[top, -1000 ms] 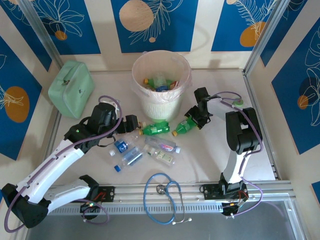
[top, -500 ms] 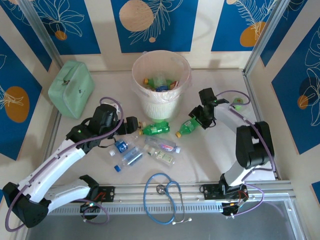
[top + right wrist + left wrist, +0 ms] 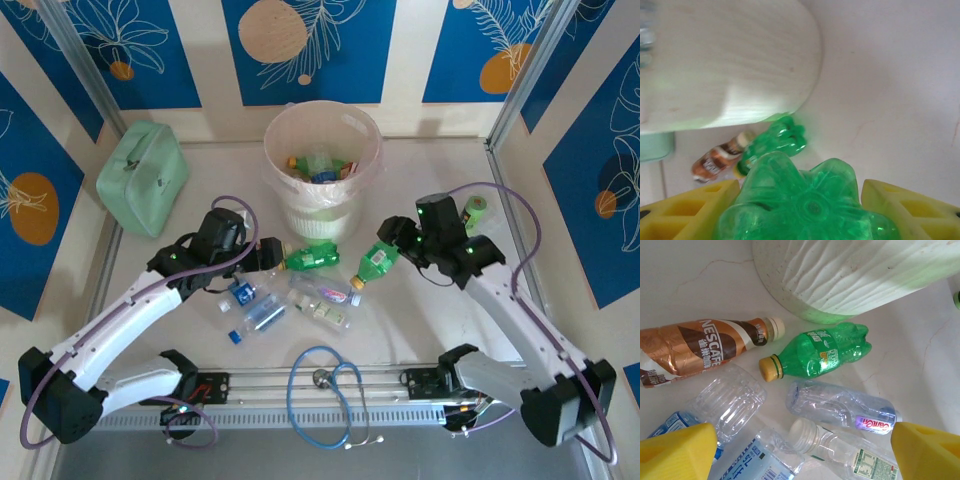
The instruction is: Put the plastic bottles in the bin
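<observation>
Tabletop (image 3: 440, 330) scene: right gripper (image 3: 800, 210) clamps green bottle (image 3: 374, 262) near bin (image 3: 318, 215)

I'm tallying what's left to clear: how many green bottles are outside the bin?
2. One bottle lies by the bin's base; the other bottle is gripped in the right pincer. Others may hide under the arms.

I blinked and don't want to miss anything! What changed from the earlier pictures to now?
The right end effector, gripping the green plastic bottle, swung it round as its arm stretched out, so the cap now points toward the near edge. The left end effector, open, crept slightly toward the loose bottles. Those and the round cream-white plastic bin stayed put.
</observation>
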You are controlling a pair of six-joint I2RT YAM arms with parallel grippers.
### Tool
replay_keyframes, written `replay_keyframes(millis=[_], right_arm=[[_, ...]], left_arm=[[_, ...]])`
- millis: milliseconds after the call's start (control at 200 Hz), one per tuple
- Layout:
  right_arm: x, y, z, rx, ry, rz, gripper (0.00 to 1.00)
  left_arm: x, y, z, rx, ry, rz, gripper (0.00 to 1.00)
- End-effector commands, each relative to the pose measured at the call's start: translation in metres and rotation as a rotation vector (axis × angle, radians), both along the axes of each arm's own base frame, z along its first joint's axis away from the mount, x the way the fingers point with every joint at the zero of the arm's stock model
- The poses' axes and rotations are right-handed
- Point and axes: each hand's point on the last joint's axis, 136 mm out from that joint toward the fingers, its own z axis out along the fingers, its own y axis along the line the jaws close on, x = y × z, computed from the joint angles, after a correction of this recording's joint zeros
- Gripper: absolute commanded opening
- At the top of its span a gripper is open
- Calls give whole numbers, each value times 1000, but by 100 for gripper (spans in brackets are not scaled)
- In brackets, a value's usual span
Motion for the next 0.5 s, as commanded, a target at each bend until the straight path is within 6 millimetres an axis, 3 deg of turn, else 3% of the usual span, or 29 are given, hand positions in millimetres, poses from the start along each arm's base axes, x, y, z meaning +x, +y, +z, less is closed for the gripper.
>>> replay_keyframes(millis=[0, 210, 495], right_arm=[[-6, 15, 53, 33, -153, 95, 58], [13, 39, 146, 87, -384, 164, 58], [68, 56, 215, 80, -532, 126, 59]], left_arm=[[1, -7, 2, -40, 6, -14, 89], [-3, -9, 2, -55, 21, -27, 88], [-9, -3, 1, -39, 21, -24, 88]])
